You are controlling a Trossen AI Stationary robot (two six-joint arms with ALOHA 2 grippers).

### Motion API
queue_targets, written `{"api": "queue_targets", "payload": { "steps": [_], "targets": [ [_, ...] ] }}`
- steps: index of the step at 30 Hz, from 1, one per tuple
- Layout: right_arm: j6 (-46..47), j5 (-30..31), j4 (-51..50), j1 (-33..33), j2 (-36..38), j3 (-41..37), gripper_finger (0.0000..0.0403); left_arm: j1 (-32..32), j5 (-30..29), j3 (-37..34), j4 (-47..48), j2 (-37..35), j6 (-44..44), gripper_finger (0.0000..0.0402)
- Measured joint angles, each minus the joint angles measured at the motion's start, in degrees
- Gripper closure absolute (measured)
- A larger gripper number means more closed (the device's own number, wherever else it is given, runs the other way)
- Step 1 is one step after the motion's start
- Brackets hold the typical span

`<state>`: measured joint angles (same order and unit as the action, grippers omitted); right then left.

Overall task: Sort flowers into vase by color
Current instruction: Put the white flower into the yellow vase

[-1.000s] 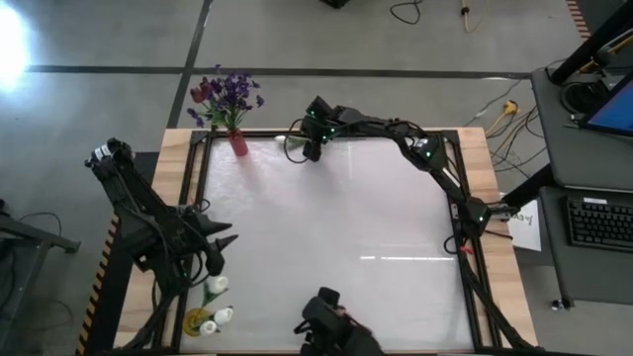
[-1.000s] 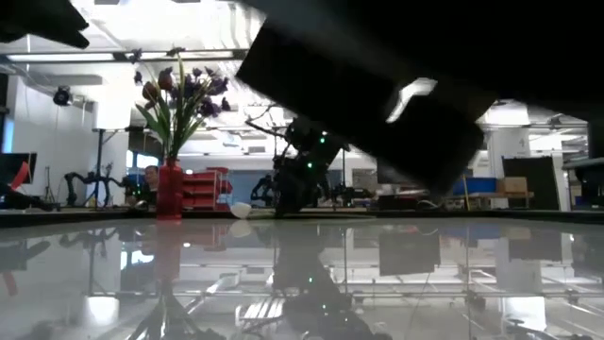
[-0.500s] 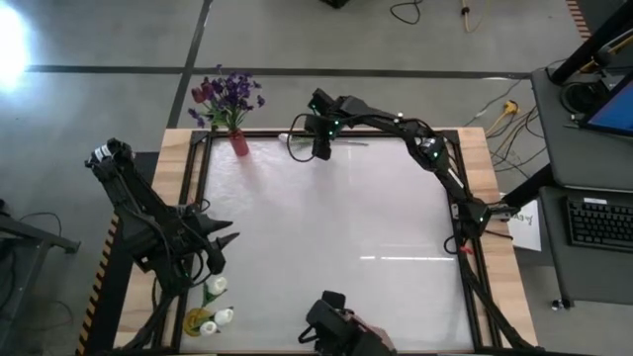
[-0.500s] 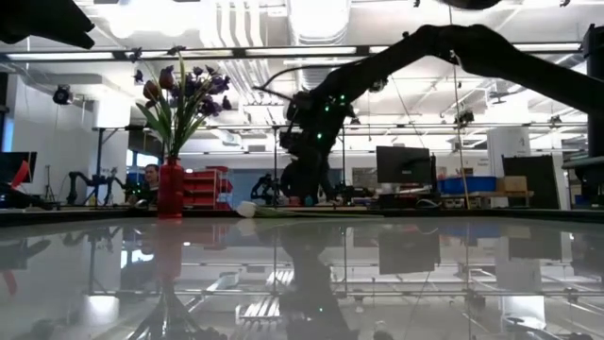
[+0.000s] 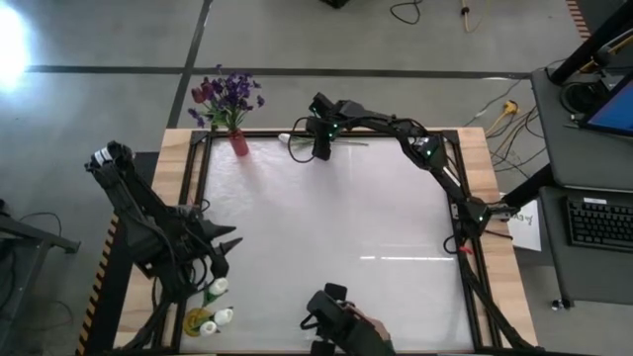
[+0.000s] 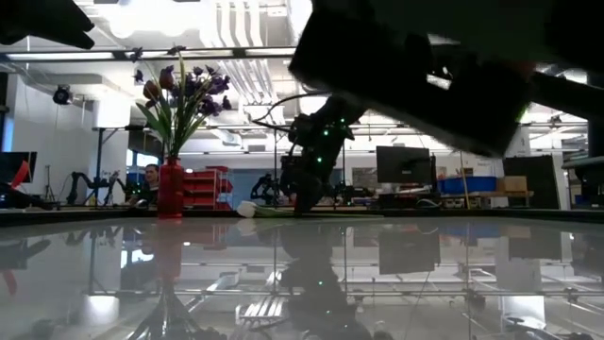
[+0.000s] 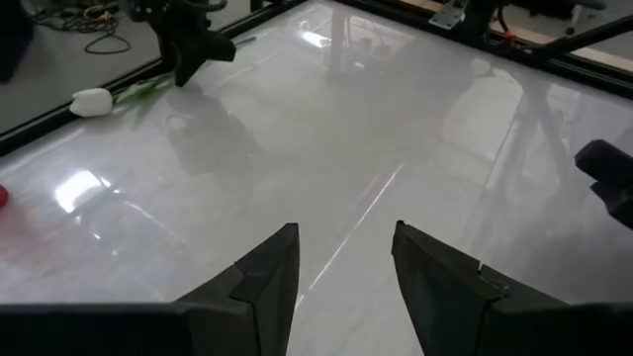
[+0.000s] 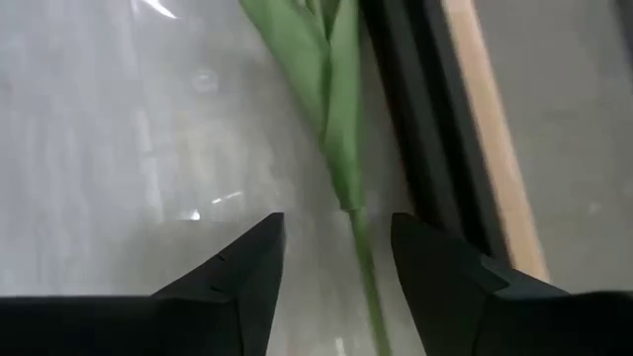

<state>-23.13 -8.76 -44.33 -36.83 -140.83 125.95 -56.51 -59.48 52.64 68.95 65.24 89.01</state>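
A white tulip lies flat along the table's far edge, with its bud [image 5: 285, 138] toward the left and its green stem [image 5: 351, 143] running right. My right gripper [image 5: 320, 148] hovers over the stem, open. In the right wrist view the stem [image 8: 361, 247] and a leaf [image 8: 331, 89] run between its fingers. A red vase [image 5: 238, 145] in the far left corner holds purple blossoms [image 5: 233, 91] and a dark red tulip [image 5: 201, 95]. A yellow vase [image 5: 198, 321] at the near left holds white tulip buds [image 5: 216, 287]. My left gripper [image 5: 229, 247] waits open beside it.
A black frame rail [image 5: 396, 134] borders the far edge right behind the lying tulip. A hand with a dark object [image 5: 336, 318] reaches over the near edge, and the object covers the top of the low view [image 6: 425, 57]. The glossy white tabletop [image 5: 336, 227] lies between the arms.
My right gripper has shifted slightly toward the table's right along the far edge, and more of the tulip's stem now shows to its right. The dark object in the hand at the near edge has moved rightward and swung back across the low view.
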Motion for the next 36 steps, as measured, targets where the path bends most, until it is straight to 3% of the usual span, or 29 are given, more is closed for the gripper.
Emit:
{"api": "queue_targets", "payload": {
  "steps": [6,13,21,29,36],
  "targets": [
    [0.05,-0.36,-0.33,-0.18,-0.4,-0.02,0.0271,-0.01,-1.42,0.0,-0.66,0.88,0.01,0.0249],
    [2.28,-0.91,-0.66,-0.1,-0.32,-0.13,0.0383,0.0,-5.83,0.0,-0.8,-1.02,0.01,0.0249],
    [6.06,0.23,-7.4,2.42,3.99,-0.7,0.0393,2.99,-9.78,0.01,-3.0,-2.71,0.06,0.0249],
    [6.96,-0.26,-14.94,10.17,22.76,-4.07,0.0394,6.68,-13.42,-0.32,-5.72,-0.01,1.01,0.022],
    [12.59,-0.1,-2.31,20.59,44.24,-20.27,0.0394,13.46,-17.65,-5.3,-22.01,5.66,-3.88,0.0186]
  ]
}}
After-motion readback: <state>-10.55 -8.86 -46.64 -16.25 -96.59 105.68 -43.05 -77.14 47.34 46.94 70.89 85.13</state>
